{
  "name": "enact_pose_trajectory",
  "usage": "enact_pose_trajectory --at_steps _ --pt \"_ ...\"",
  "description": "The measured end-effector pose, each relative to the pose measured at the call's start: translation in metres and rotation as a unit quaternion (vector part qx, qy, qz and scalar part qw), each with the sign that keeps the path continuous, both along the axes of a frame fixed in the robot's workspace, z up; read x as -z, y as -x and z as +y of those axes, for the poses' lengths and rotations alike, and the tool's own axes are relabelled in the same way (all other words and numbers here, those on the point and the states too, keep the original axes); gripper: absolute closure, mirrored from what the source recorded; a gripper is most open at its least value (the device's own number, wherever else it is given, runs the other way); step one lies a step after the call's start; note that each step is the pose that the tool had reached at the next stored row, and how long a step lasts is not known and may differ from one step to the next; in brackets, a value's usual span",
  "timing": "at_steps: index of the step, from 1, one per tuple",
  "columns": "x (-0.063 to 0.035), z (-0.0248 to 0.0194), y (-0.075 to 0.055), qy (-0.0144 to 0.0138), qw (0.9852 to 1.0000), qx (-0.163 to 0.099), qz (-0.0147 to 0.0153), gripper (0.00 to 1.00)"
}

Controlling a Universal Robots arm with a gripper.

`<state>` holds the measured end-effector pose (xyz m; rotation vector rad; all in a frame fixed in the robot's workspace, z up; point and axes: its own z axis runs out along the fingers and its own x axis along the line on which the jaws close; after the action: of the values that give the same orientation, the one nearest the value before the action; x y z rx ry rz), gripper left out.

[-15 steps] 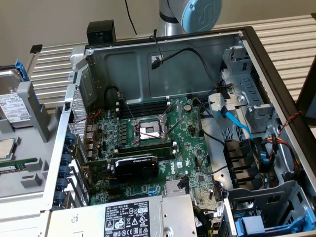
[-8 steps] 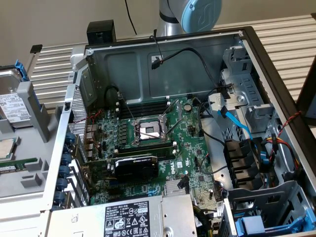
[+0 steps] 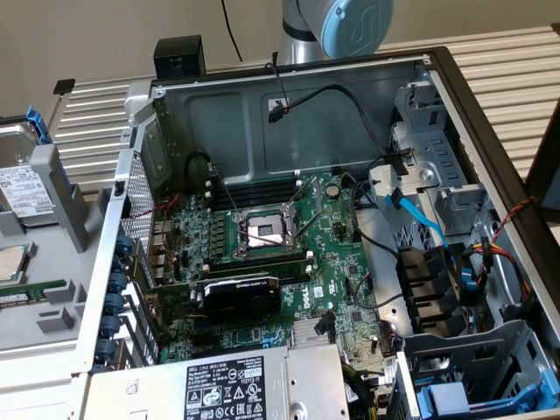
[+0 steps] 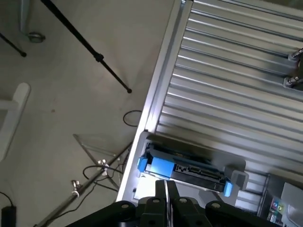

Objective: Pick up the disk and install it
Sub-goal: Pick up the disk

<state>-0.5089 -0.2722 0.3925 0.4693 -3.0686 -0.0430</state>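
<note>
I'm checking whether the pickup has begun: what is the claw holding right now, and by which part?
Nothing is held. The claw is shut on itself, and the flat silver hard drive in its bright blue plastic carrier lies beyond it, ungripped.

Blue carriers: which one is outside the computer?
The disk at the exterior view's left, standing outside the case; the other carrier sits inside it.

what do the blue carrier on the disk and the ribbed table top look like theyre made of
Blue carrier on the disk: probably moulded plastic, going by its even bright colour and dull, soft-edged surface. Table top: looks like bare or anodised aluminium, silvery ribbed slats with long bright streaks of reflected light; the exact metal is a guess.
</note>
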Motion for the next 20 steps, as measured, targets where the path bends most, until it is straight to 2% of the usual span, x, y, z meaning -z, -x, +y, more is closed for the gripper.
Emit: enact_pose_trajectory --at_steps 5,10,14,17,20 --pt "0.0002 0.0000 0.0000 -0.0002 0.9990 -0.046 -0.0001 0.85" --pt "0.0002 0.0000 0.0000 -0.0001 0.9959 -0.091 -0.0011 0.85" --pt "0.0001 0.0000 0.0000 -0.0001 0.9919 -0.127 -0.0016 0.85" --pt "0.0001 0.0000 0.0000 -0.0001 0.9881 -0.154 -0.0016 0.85" --pt "0.0001 0.0000 0.0000 -0.0002 0.9835 -0.181 -0.0016 0.85"
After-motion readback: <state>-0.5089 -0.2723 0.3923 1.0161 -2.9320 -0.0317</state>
